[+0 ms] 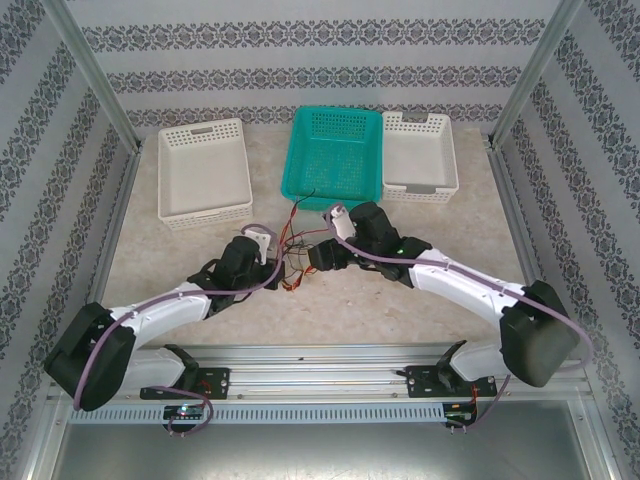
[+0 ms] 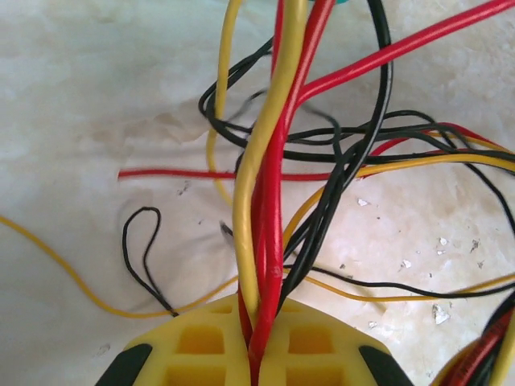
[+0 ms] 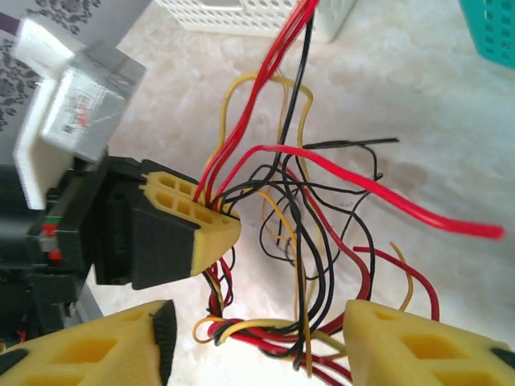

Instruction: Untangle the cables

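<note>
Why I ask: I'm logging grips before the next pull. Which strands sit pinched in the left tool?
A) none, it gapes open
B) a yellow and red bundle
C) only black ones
B: in the left wrist view the left tool is closed on the cables, with yellow and red strands running into the seam between its fingers.

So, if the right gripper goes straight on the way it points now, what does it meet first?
Probably the cables: their loops hang just ahead, between the sides of the open right gripper. The left gripper, shut on the cables, lies left of that line. Depth is unclear.
</note>
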You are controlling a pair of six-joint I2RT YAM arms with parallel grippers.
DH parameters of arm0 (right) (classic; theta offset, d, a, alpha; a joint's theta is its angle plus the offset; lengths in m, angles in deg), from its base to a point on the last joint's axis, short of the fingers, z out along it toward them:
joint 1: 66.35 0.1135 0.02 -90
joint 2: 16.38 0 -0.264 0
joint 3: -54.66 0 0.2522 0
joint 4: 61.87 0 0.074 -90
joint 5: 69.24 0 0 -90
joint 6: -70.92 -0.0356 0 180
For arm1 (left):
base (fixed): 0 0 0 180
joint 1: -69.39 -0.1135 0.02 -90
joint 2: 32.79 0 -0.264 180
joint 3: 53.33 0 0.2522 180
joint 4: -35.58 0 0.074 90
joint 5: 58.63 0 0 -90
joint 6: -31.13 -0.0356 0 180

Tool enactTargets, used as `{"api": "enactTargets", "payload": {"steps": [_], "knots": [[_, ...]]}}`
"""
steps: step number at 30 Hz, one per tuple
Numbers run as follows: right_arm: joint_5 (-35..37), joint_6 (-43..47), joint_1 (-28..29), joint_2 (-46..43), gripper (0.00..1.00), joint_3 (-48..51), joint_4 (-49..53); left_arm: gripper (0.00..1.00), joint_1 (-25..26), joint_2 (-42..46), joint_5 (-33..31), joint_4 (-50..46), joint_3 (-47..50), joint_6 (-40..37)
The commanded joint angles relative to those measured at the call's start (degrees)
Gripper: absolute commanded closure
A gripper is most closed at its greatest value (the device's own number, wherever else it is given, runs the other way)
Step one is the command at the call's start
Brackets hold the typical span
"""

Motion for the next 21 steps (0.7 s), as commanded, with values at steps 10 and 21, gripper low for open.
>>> {"api": "enactTargets", "payload": {"steps": [10, 21], "knots": [[0.5, -10.6, 2.6, -11.0, 0.31, 8.4, -4.9, 1.0, 5.0, 6.9, -11.6, -2.6, -0.5, 11.8], [9.5, -19.0, 8.6, -8.9, 0.35, 14.9, -13.3, 1.0, 14.5, 6.9, -20.7, -2.0, -1.3, 17.6]]}}
